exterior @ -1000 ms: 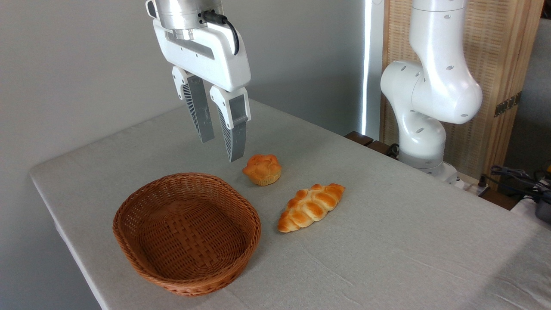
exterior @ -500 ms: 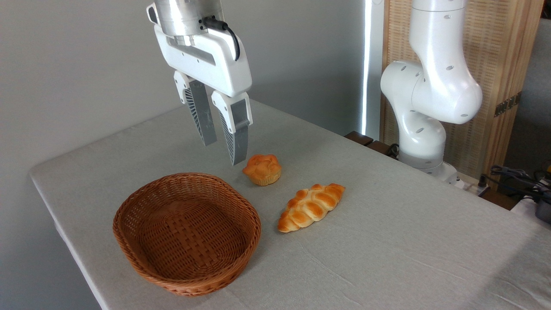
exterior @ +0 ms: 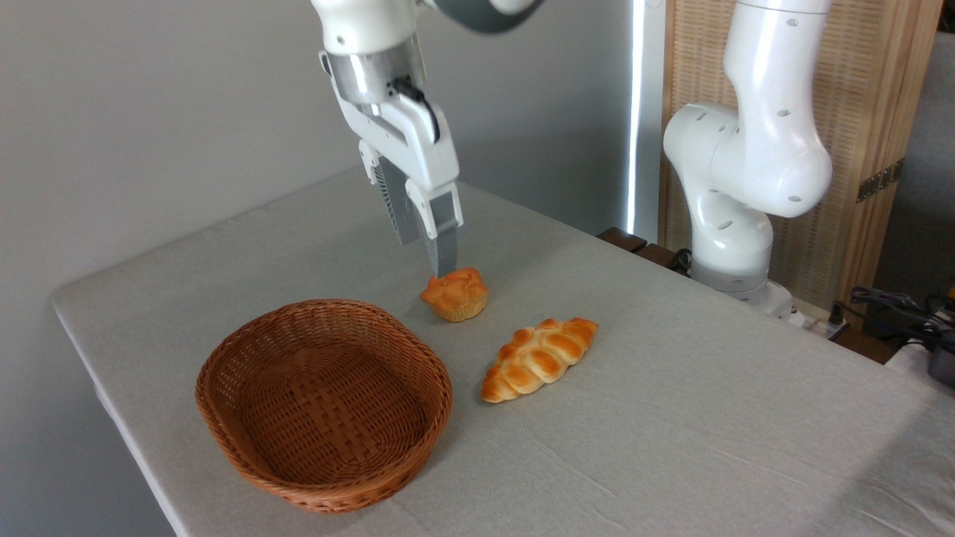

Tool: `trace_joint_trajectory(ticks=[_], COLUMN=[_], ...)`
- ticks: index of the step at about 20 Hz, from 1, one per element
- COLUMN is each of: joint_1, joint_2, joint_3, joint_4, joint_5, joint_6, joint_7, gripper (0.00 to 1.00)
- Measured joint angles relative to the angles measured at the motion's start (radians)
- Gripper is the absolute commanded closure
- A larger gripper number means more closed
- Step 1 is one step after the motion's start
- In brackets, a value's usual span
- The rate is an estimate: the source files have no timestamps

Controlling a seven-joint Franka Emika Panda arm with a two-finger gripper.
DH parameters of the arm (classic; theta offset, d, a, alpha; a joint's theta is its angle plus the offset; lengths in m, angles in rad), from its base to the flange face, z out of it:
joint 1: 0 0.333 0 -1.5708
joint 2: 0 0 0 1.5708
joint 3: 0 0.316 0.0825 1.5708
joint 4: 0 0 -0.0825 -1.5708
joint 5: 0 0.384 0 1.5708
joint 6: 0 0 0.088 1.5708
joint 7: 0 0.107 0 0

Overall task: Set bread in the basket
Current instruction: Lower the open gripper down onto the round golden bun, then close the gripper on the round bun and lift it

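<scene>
The small round golden-orange bun sits on the grey cloth-covered surface, just beside the far rim of the wide brown woven wicker basket. The white two-finger hand hangs just above the bun, fingers fully parted and holding nothing. A longer braided loaf lies near the bun.
</scene>
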Motion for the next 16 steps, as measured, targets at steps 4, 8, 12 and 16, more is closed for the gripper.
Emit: trace_joint_trajectory(ticks=[4,8,12,16], joint_1=[-0.067,-0.091,-0.099,-0.108], joint_2=[-0.039,-0.043,-0.043,-0.041], joint_3=[-0.005,-0.007,-0.019,-0.048], joint_4=[-0.154,-0.234,-0.272,-0.335], joint_5=[-0.061,-0.064,-0.065,-0.076], joint_6=[0.104,0.118,0.162,0.254], joint_7=[0.016,0.090,0.118,0.119], gripper=[0.00,0.00,0.00,0.58])
